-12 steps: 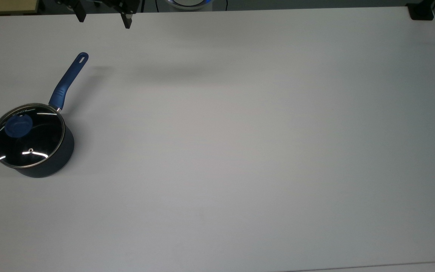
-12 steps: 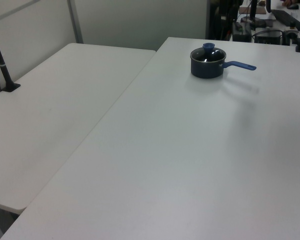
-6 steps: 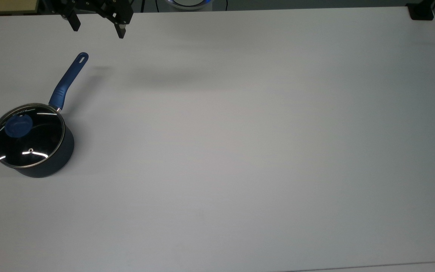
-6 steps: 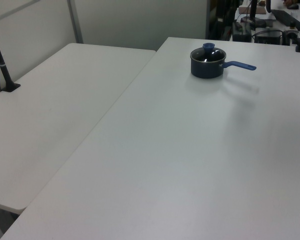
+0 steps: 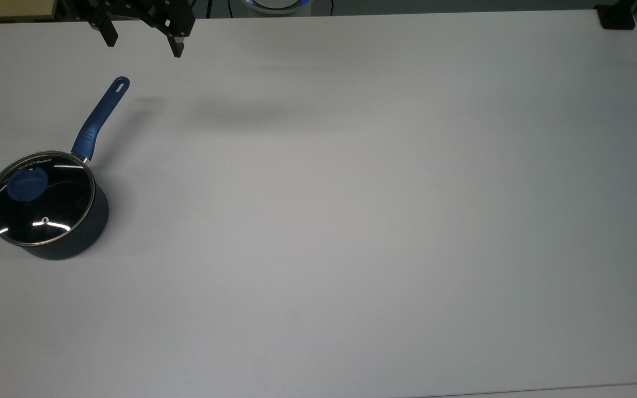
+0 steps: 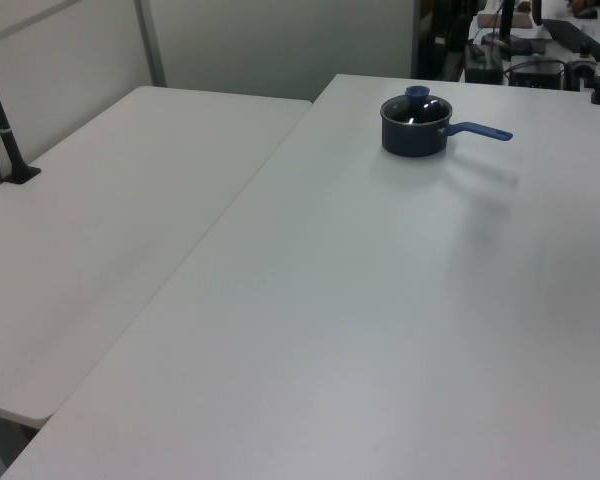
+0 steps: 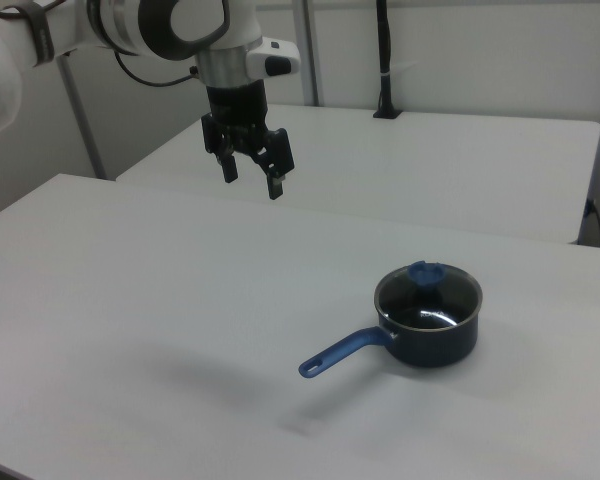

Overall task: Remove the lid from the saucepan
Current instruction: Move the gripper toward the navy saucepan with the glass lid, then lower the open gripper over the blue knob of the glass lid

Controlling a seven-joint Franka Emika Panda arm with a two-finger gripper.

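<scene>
High above the white table (image 5: pixel 351 221), the gripper (image 7: pixel 250 175) hangs wide open, well apart from the lidded saucepan (image 5: pixel 67 243). Risk: pinching the lid's (image 5: pixel 40 198) blue knob (image 5: pixel 26 184) off-centre, dragging the saucepan along.

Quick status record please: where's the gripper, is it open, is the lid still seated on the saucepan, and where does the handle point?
gripper: open, hanging in the air above the table's far edge in the top view, holding nothing
lid: seated on the saucepan, blue knob untouched
saucepan: upright on the white table, near the top view's left edge
handle: blue, points toward the top view's upper right, its end nearest the gripper
gap: gripper is well apart from the lid, above and beyond the handle's end
task state: lid not yet lifted
</scene>
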